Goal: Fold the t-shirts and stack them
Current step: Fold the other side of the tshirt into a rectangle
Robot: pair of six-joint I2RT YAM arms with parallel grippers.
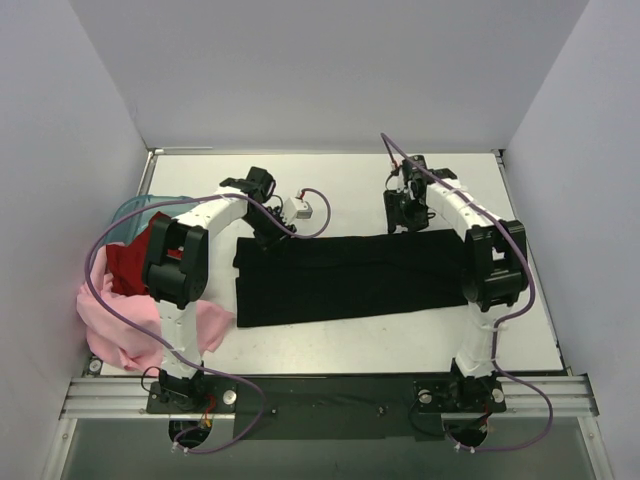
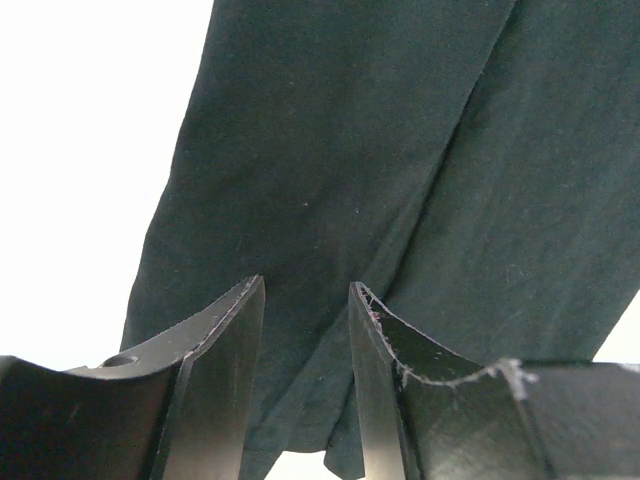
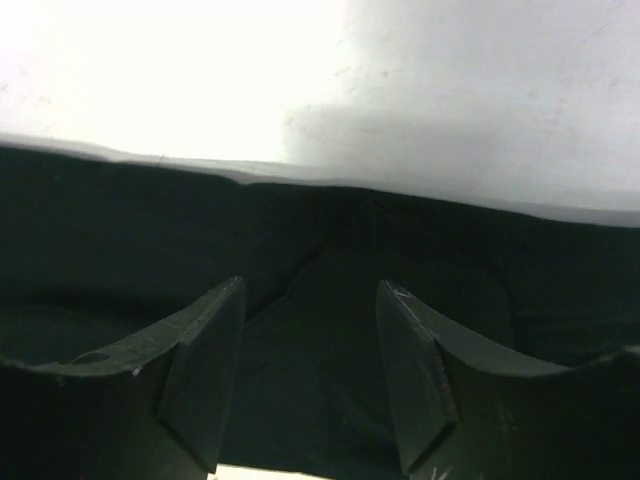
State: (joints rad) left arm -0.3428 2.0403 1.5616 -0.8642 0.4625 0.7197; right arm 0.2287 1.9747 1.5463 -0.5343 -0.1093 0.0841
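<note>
The black t-shirt [image 1: 350, 275] lies as a long folded band across the middle of the desk [image 1: 340, 185], running from left to right and nearer the near edge than the far one; no chest print shows on it. The left gripper [image 1: 265, 238] is at the band's far left corner. In its wrist view its fingers [image 2: 225, 330] stand narrowly parted with a crease of the dark cloth [image 2: 350, 150] running into the gap, and I cannot tell whether they pinch it. The right gripper [image 1: 405, 215] sits over the band's far edge towards the right end. It is released, with its fingers [image 3: 410, 340] spread wide above the black fabric [image 3: 100, 220] and bare desk beyond [image 3: 450, 80]. At the left edge the red t-shirt [image 1: 125, 265] lies crumpled just beside the pale pink t-shirt [image 1: 115, 330], which reaches towards the near left corner. The red one lies in a translucent teal tub [image 1: 130, 208], partly hidden by the left arm.
</note>
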